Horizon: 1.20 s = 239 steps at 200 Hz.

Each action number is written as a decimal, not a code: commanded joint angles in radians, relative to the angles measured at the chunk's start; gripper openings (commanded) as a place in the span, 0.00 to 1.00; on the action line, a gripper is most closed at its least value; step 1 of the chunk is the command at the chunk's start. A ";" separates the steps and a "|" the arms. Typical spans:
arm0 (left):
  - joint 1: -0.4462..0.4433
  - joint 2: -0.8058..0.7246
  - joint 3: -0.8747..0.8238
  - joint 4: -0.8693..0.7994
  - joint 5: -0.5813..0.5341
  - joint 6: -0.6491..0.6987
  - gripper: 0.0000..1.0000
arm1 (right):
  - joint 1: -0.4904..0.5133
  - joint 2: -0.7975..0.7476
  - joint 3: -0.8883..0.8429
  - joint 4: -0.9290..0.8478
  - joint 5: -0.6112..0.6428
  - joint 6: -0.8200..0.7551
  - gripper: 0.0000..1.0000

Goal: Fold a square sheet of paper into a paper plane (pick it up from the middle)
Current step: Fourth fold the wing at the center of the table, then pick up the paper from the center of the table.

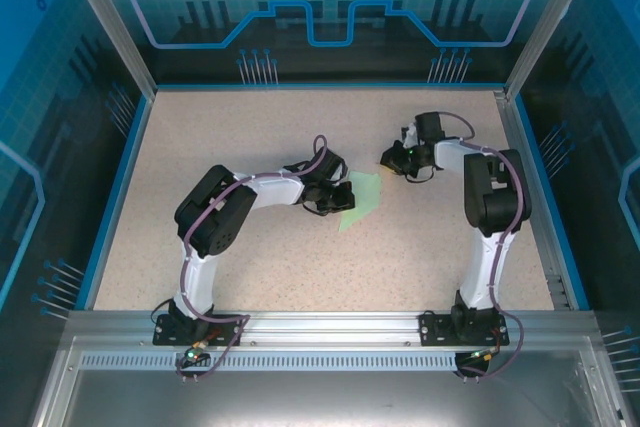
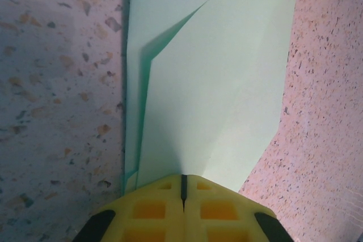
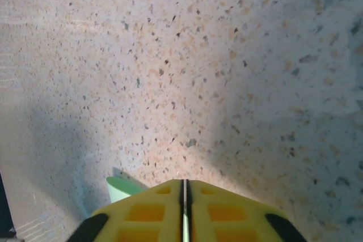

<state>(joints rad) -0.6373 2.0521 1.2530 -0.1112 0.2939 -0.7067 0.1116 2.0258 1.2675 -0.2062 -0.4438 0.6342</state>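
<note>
The pale green sheet of paper (image 1: 362, 199) lies mid-table, folded into a kite-like paper plane shape. My left gripper (image 1: 340, 197) is at its left end. In the left wrist view the folded layers (image 2: 215, 83) fan out from the left gripper's (image 2: 182, 178) jaws, which are shut on the paper's crease. My right gripper (image 1: 386, 160) is at the paper's far right corner. Its jaws (image 3: 184, 182) stand almost together, with a thin pale green strip in the slit. A green corner (image 3: 118, 188) pokes out beside the left finger.
Blue walls (image 1: 520, 147) ring the speckled beige table (image 1: 250, 127). Bare tabletop (image 3: 198, 72) stretches ahead of the right gripper. Both arm bases are bolted to the metal rail (image 1: 330, 325) at the near edge.
</note>
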 commanded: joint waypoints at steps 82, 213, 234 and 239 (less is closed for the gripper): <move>0.121 -0.248 -0.078 -0.043 0.002 -0.030 0.53 | 0.122 -0.228 -0.217 -0.026 -0.019 0.073 0.53; 0.210 -0.299 -0.222 0.080 0.067 -0.049 0.80 | 0.210 -0.124 -0.190 0.118 -0.151 0.068 0.18; 0.239 -0.329 -0.243 0.087 0.083 -0.025 0.87 | 0.200 -0.176 -0.256 0.273 -0.185 0.149 0.08; 0.245 -0.336 -0.245 0.084 0.090 -0.013 0.88 | 0.198 -0.190 -0.258 0.282 -0.186 0.154 0.07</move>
<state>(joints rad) -0.4290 1.7824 1.0313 -0.0586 0.3382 -0.7551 0.3088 1.8923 1.0561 -0.0700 -0.5632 0.7193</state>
